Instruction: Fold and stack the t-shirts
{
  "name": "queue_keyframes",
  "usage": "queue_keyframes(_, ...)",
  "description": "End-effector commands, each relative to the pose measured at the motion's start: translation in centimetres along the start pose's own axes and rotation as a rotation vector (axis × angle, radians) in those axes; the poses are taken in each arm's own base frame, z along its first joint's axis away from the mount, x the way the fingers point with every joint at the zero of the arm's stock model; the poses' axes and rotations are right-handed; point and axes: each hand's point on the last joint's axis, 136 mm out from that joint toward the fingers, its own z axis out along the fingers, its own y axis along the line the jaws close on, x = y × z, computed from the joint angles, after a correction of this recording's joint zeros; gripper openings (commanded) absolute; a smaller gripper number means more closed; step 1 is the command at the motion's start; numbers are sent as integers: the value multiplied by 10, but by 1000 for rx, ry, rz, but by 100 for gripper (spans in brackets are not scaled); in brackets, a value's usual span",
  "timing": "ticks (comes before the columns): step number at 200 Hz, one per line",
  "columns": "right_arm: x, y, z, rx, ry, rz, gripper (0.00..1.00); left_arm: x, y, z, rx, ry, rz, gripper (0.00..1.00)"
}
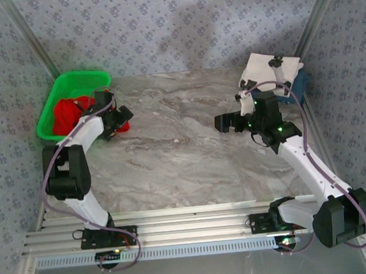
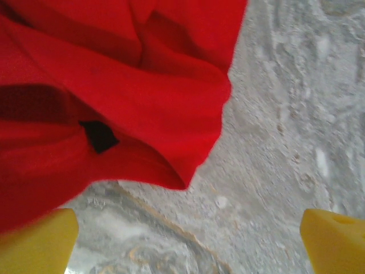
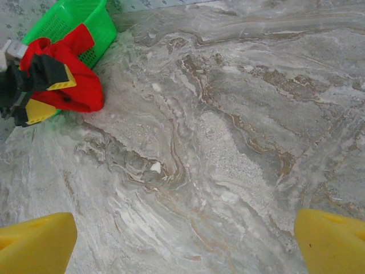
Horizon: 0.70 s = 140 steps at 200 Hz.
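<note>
While the red tee lies bunched half in and half out of the basket at the table's ten o'clock corner, the chief risk is judged to be a partial grab. The left gripper has its fingers spread wide. In the left wrist view the cloth hangs over the finger at seven o'clock without being pinched. Closing here could catch one loose layer only. A pull might then drag the remainder across the basket rim and shift or tip the basket.

The garment is bright red and crumpled in deep, soft folds, with one edge hanging free above the table. No print is visible. A small dark patch sits among the folds; its nature is unclear.

At two o'clock a folded white tee lies over a dark blue tee. The right gripper, fingers likewise spread, hovers over bare marble near centre. It is well apart from all cloth and judged too distant to steady anything.
</note>
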Motion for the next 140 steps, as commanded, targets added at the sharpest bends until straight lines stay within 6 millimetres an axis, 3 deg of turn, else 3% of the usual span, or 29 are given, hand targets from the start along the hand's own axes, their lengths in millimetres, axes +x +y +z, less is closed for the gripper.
queue_keyframes(1, -2, 7, -12, -11, -11, -5, 100, -21, -9, 10, 0, -80, -32, 99)
queue_keyframes(31, -2, 8, -16, -9, -7, -13, 100, -28, -3, 30, -62, -100, -34, 97)
queue_keyframes(52, -3, 8, -19, -6, 0, -21, 100, -30, 1, 43, -97, -109, -28, 88)
queue_keyframes(62, -4, 7, -20, -3, 0, -26, 100, -32, 2, 49, -113, -109, -20, 76)
queue_keyframes(86, -8, 5, -23, 6, -6, -33, 100, -36, -1, 54, -139, -108, 20, 30)
queue_keyframes(108, -10, 3, -25, 12, -14, -30, 100, -49, -19, 39, -95, -149, 78, 1)
queue_keyframes(124, -11, 0, -25, 27, -16, -25, 100, -61, -39, 11, -46, -198, 148, 0)
queue_keyframes(140, -11, -5, -27, 44, -21, -11, 100, -74, -62, -29, -1, -269, 232, 0)
